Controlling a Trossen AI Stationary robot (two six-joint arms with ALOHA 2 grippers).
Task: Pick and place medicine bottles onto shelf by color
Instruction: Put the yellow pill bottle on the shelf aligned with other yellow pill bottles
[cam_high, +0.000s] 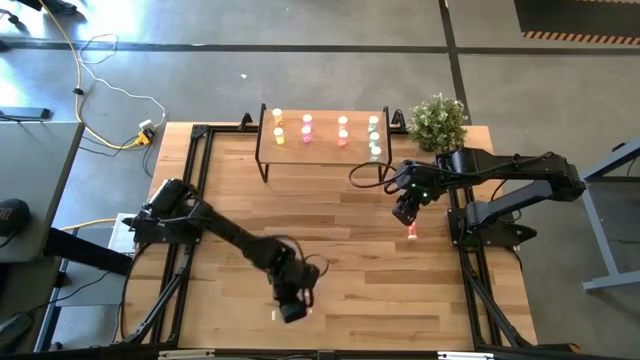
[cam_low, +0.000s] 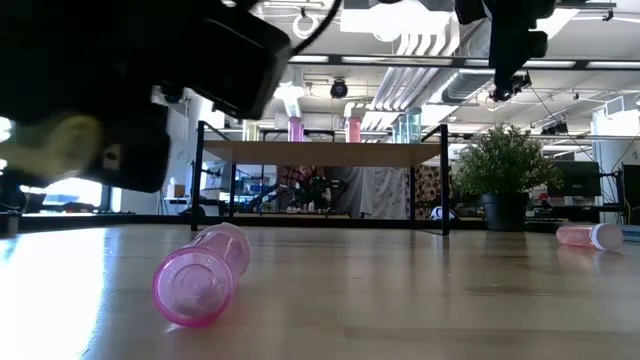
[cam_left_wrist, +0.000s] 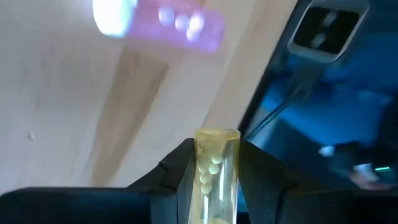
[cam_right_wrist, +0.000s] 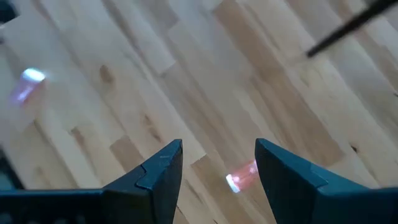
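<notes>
Clamping a yellow bottle (cam_left_wrist: 216, 171) in my left gripper (cam_left_wrist: 214, 180) near the table's front edge, clear of the pink bottle (cam_low: 203, 273) lying there, I hold my right gripper (cam_right_wrist: 217, 163) spread above a fallen red-orange bottle (cam_right_wrist: 242, 175), the shelf (cam_high: 325, 152) beyond.

A grey concrete floor (cam_high: 330, 25) is seen around the table (cam_high: 340, 270); yellow cables (cam_high: 75, 55) are strewn left of it.
</notes>
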